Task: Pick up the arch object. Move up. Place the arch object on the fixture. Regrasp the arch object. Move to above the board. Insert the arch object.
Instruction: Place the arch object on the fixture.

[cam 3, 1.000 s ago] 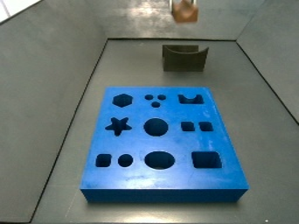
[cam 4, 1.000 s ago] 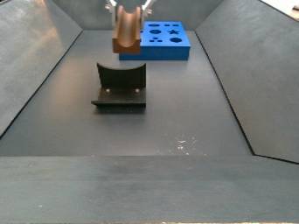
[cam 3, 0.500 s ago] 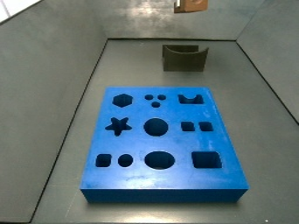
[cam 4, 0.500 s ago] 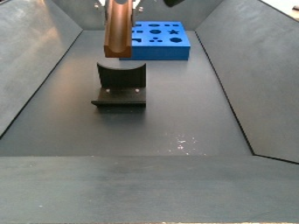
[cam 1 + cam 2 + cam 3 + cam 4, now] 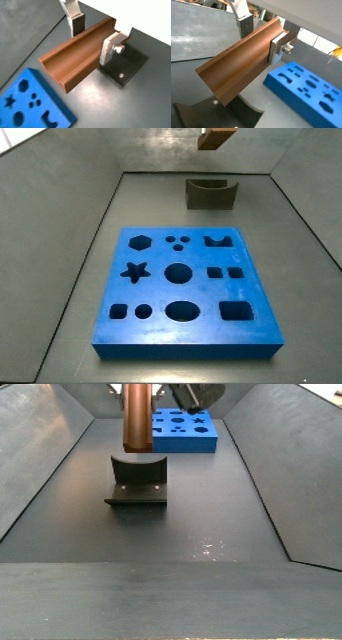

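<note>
Arch object point(image 5: 75, 56) is clamped in my claw point(image 5: 93, 33), one finger point(image 5: 112, 47) on each long side. It hangs in the air above the fixture point(image 5: 136, 482), well apart from the blue board point(image 5: 186, 289).

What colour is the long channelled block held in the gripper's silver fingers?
Orange-brown, clearest in a wrist view: the arch object sits clamped in the gripper, raised above the floor.

No readable text, labels, brands or numbers anywhere, none on the bright blue rectangular board point(image 5: 187, 293) with dark shaped cutouts, none on the orange-brown channelled arch block point(image 5: 79, 54), none on the silver-fingered gripper point(image 5: 93, 31) clamping it
</note>
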Controlling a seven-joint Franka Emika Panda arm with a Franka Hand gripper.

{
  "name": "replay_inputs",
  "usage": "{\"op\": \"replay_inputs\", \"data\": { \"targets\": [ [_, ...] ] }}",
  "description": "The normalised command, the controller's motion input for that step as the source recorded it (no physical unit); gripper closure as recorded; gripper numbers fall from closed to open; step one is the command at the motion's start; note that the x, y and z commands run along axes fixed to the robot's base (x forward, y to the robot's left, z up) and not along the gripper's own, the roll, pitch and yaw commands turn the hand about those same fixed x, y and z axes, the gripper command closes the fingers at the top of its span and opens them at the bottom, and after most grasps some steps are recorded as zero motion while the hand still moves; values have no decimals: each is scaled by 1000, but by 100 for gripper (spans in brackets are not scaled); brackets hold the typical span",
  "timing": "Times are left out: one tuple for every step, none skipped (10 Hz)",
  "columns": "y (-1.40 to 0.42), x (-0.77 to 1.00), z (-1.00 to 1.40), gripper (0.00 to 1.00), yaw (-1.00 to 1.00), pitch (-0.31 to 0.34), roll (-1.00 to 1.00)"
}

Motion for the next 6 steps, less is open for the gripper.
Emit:
{"op": "replay_inputs", "data": {
  "targets": [
    [49,88,-22,100,-137,58,-382],
    [36,77,-13,100,-124,42,-253],
    [132,130,-1000,100,-54,219,-1000],
    [139,135,-1000,100,-68,209,-1000],
    [140,148,-1000,100,-110,239,-1000],
    [137,166,-1000,100,-147,237,-908]
  ]
}}
